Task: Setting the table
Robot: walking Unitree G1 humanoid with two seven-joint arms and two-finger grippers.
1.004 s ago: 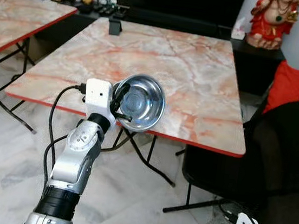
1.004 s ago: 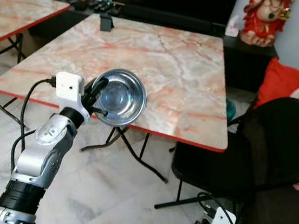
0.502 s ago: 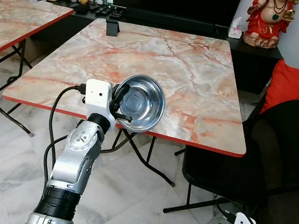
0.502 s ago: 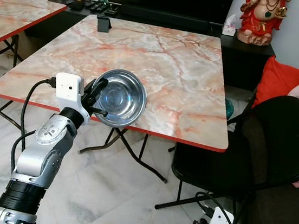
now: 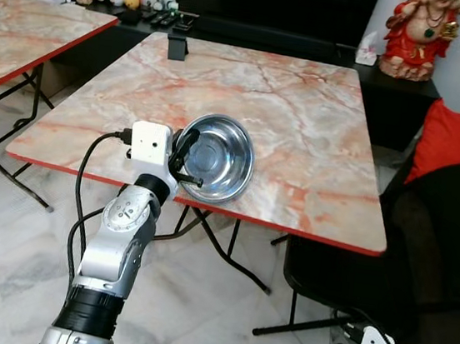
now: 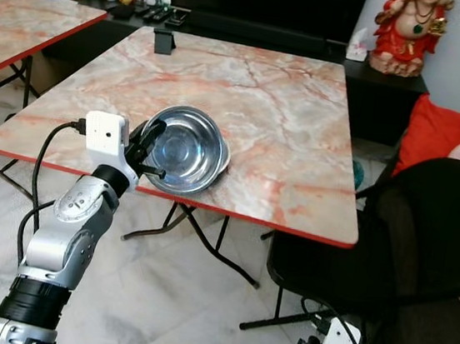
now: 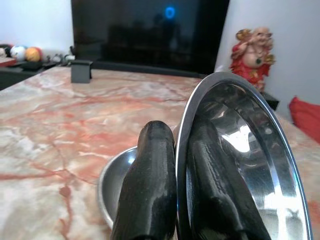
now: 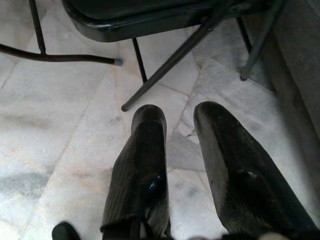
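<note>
Two bowls: a shiny round stainless-steel bowl is held tilted, its open side facing the camera, over the near edge of the table; another rests on the table beneath it.
Left gripper: the left gripper pinches the held bowl's rim on its left side, one black finger outside the wall and the other inside, as the left wrist view shows close up.
Left arm: the silver arm rises from below, a black cable looping beside its white wrist block.
Table: a square folding table with a pink-and-cream marble-pattern top and red edge; a small black block stands near its far left corner.
Right gripper: the right gripper hangs low over the pale marble floor, its two fingers slightly parted and holding nothing.
Chair: a black chair stands just right of the table.
Surroundings: a second marble-pattern table at left, a dark television behind, a red figurine at far right, a red cushion beside the chair.
</note>
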